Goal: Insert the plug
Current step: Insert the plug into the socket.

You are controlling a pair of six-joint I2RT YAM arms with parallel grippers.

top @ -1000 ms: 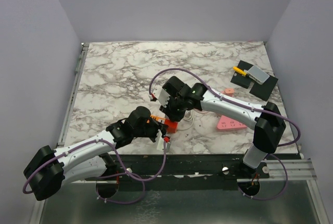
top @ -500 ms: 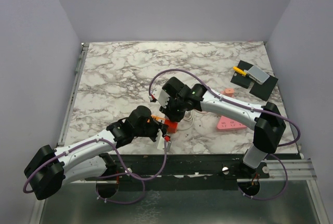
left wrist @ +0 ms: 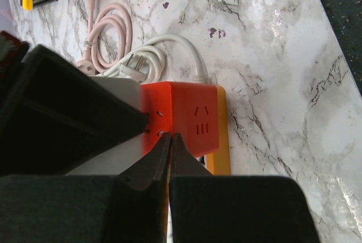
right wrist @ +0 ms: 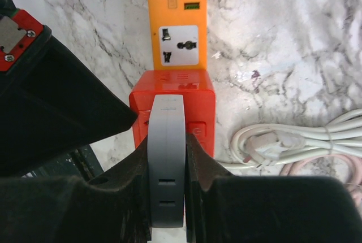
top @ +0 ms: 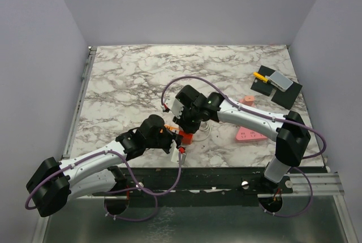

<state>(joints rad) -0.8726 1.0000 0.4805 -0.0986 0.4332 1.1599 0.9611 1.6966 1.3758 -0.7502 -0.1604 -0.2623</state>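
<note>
Here, marbled tabletop (top: 124, 79), lilac walls (top: 34, 56); left jaws closed, right jaws gripping grey plug (right wrist: 167, 158)

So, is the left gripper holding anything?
No, the left gripper is shut, fingertips pressed together with nothing between them, by the red socket cube.

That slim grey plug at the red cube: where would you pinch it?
Probably grip the grey plug by its two broad flat sides, coming from the end away from the red socket cube. It is a thin slab, so those faces suit a flat pinch; the right gripper holds it so.
</note>
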